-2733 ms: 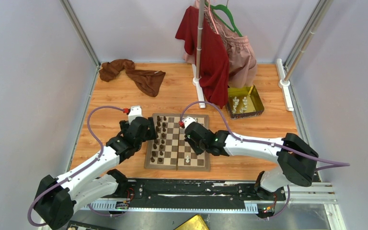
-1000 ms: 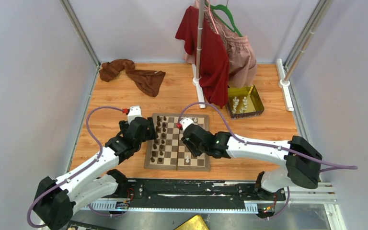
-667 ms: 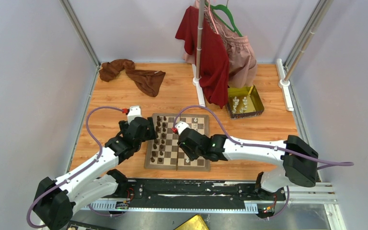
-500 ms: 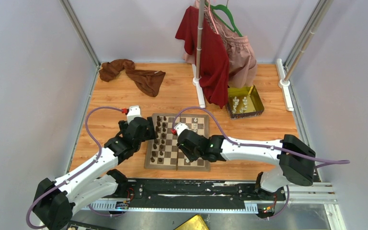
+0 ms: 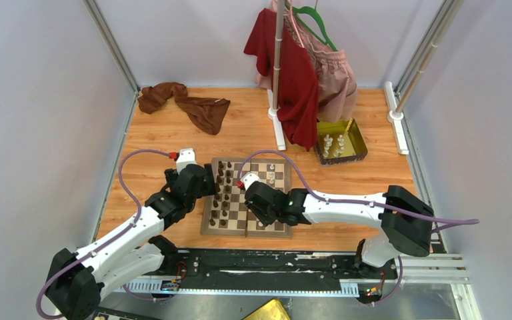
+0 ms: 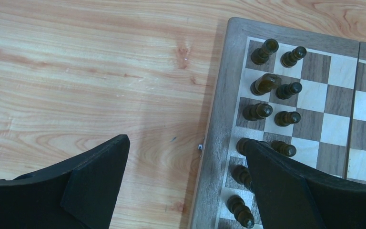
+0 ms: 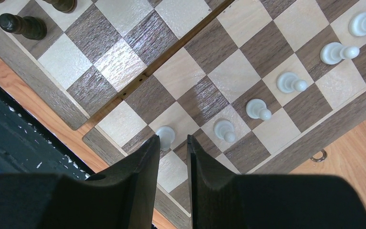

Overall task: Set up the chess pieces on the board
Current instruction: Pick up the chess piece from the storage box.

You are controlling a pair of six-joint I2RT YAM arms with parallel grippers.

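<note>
The board (image 5: 281, 230) lies at the table's near middle. Dark brown pieces (image 5: 224, 190) stand in two columns on its left side and show in the left wrist view (image 6: 267, 84). In the right wrist view several cream-white pawns (image 7: 258, 109) stand in a row on the board (image 7: 190, 71). My right gripper (image 7: 173, 139) hangs low over the board's near part, its jaws a narrow gap apart with nothing between them. One white pawn (image 7: 165, 135) stands just beside its left fingertip. My left gripper (image 6: 183, 142) is wide open and empty, straddling the board's left border (image 6: 219, 119).
A gold tray (image 5: 357, 143) with several white pieces stands at the back right. A brown cloth (image 5: 188, 104) lies at the back left. Red and pink clothes (image 5: 300, 70) hang on a white rack behind the board. A black rail runs along the near edge.
My right gripper has moved a little toward the near edge of the board. The left arm has barely moved.
</note>
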